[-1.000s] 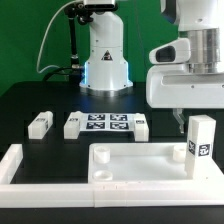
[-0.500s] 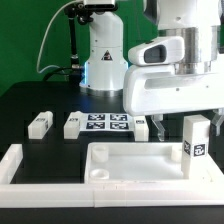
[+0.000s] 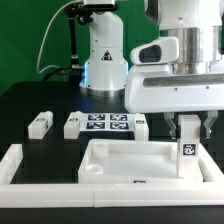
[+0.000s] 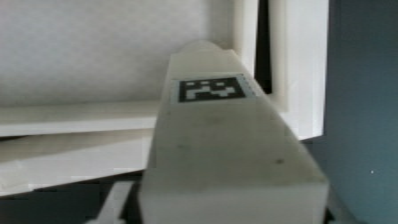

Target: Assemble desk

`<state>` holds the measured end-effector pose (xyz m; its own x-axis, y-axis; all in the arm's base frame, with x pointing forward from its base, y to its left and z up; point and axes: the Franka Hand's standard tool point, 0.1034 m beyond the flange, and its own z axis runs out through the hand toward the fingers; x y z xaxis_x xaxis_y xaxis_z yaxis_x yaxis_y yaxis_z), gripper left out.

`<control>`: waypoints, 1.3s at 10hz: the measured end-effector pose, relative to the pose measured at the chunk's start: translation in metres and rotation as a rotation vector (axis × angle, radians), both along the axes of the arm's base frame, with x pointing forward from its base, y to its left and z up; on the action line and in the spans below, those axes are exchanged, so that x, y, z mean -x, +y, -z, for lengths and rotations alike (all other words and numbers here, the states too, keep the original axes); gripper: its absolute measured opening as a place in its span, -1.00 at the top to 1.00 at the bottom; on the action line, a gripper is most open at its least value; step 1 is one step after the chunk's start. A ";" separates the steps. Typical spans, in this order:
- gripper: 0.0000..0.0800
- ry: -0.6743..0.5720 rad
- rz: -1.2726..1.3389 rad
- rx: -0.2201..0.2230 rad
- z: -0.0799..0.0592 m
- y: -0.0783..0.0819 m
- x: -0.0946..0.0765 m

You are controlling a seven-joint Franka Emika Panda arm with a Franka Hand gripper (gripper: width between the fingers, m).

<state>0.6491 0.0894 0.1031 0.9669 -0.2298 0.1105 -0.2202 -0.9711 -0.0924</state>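
One leg block (image 3: 189,150) pinched upright in claw (image 3: 190,131); stands at tabletop (image 3: 125,160) corner, exterior view's right.

Tabletop (image 3: 130,160) + leg block (image 3: 189,150): white matt plastic, smooth; table (image 3: 30,100) black, matt.

The exterior camera looks low and near across the tabletop (image 3: 130,160); the wrist camera peers closely down the leg block (image 3: 189,147) onto it.

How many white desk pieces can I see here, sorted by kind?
Tabletop: 1
Legs: 4, with three lying loose and one leg held in the tool
Total: 5
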 end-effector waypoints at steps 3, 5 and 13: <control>0.28 0.020 0.213 -0.012 0.000 -0.001 0.001; 0.26 0.027 0.386 -0.018 0.001 -0.009 0.001; -0.59 0.032 0.485 -0.022 0.001 -0.015 0.001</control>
<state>0.6477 0.0746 0.1016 0.7507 -0.6567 0.0722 -0.6500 -0.7537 -0.0972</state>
